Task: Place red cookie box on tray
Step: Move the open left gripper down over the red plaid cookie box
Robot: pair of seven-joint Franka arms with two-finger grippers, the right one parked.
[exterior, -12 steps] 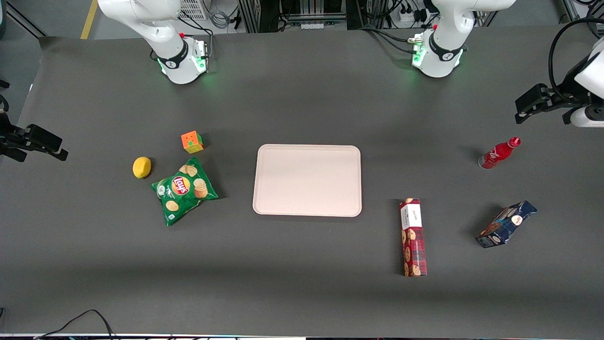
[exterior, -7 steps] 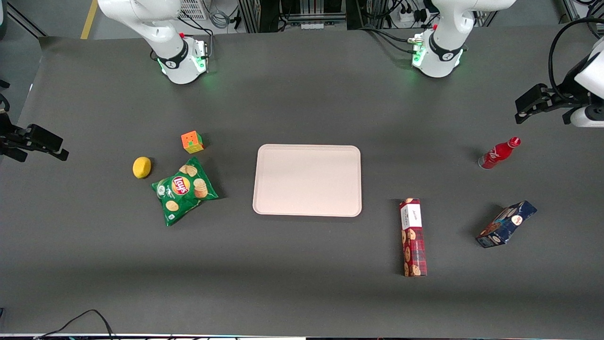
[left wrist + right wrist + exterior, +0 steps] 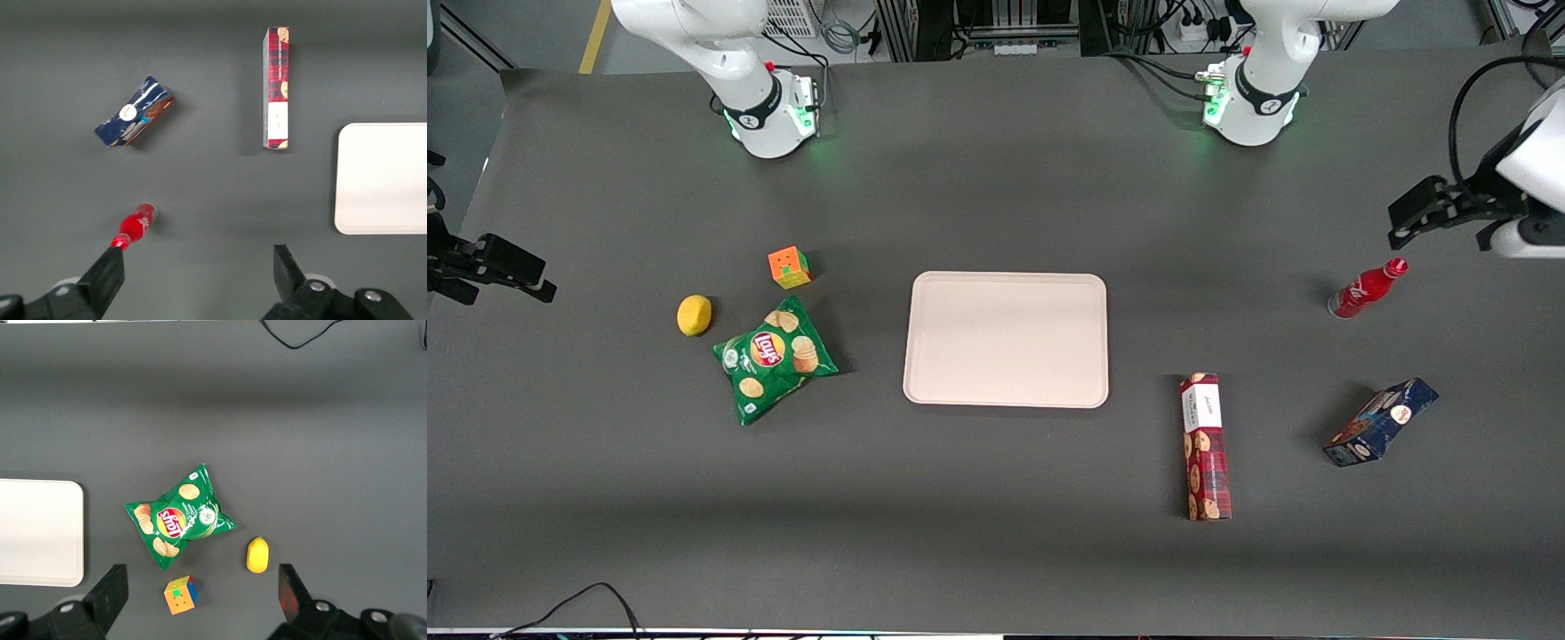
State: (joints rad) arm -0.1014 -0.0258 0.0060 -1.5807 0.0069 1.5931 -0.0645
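While the gripper [image 3: 1405, 216] hung in the air at the working arm's end of the table, the front view showed the red cookie box [image 3: 1206, 446] lying flat on the dark table [image 3: 996, 533], well apart from that gripper and nearer to the front camera than it. The box lay lengthwise toward the camera, its white label end pointing toward the arm bases. It sat close to the tray [image 3: 1006, 339], by the tray's near corner toward the working arm's end, not touching it. A red soda bottle [image 3: 1366, 289] lay between the gripper and the box's part of the table, close under the gripper. A dark blue box [image 3: 1380, 422] lay tilted, farther toward the working arm's end than the cookie box. Toward the parked arm's end lay a green chip bag [image 3: 773, 358], a lemon [image 3: 694, 315] and a colour cube [image 3: 789, 267].

From the left wrist, the gripper [image 3: 199, 273] stood wide open and held nothing, both fingers [image 3: 285, 270] spread well apart. The red cookie box [image 3: 276, 87] lay well clear of them. The red soda bottle [image 3: 133, 227] showed just beside one fingertip, the dark blue box [image 3: 133, 120] further off, and the tray [image 3: 381, 178] beside the cookie box.

From the right wrist, the green chip bag [image 3: 179, 517], lemon [image 3: 258, 555], colour cube [image 3: 180, 596] and one end of the tray [image 3: 40, 532] were visible; the cookie box was out of view.
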